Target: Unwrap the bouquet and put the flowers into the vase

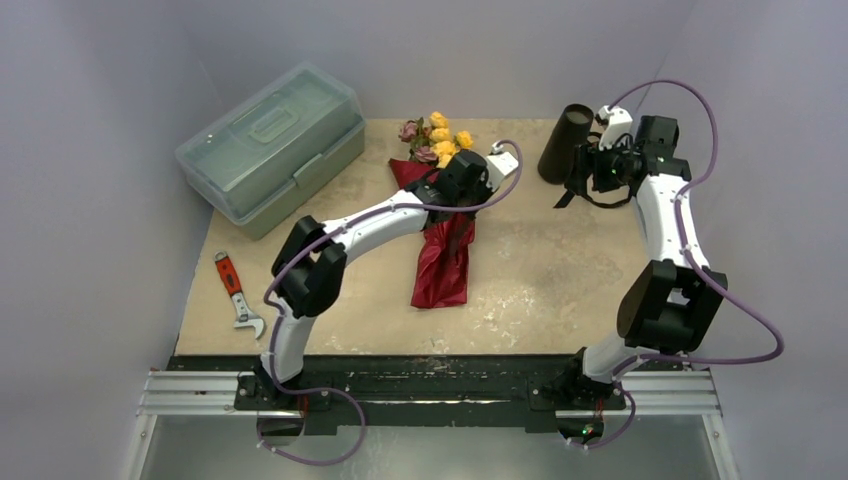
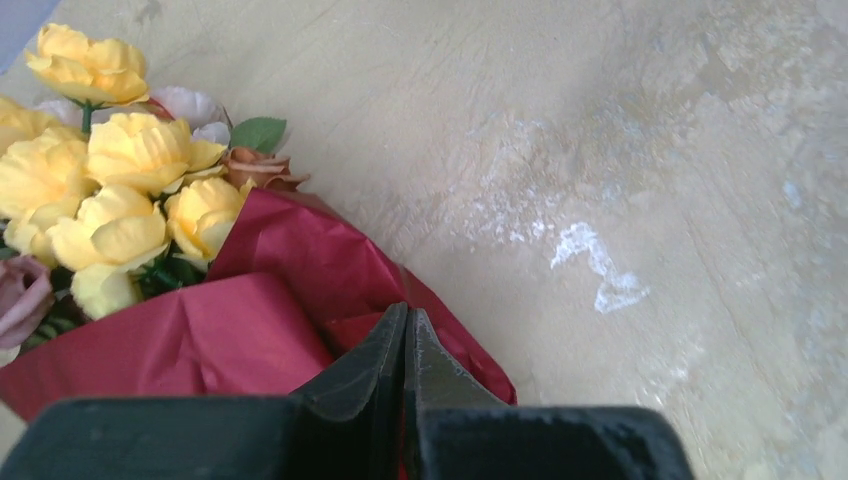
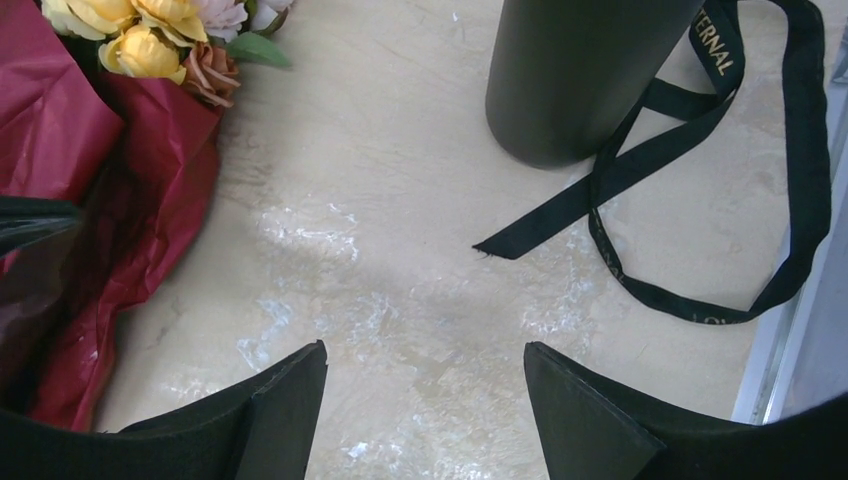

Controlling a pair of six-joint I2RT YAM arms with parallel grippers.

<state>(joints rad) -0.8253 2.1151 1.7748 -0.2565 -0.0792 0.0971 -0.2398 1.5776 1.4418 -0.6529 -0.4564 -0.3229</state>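
Observation:
The bouquet lies in the middle of the table, its red paper (image 1: 441,262) pointing toward me and its yellow and pink flowers (image 1: 438,135) toward the back. My left gripper (image 2: 408,318) is moving high over the right edge of the red paper (image 2: 300,270), just below the yellow flowers (image 2: 130,190). Its fingers are pressed together, with a sliver of red between them. The black vase (image 1: 566,143) stands at the back right. My right gripper (image 3: 425,360) hovers open over bare table, near the vase (image 3: 580,70). A loose black ribbon (image 3: 700,150) lies around the vase's foot.
A translucent green-grey lidded box (image 1: 270,145) stands at the back left. A red-handled wrench (image 1: 236,292) lies near the table's front left edge. Grey walls close in the table on three sides.

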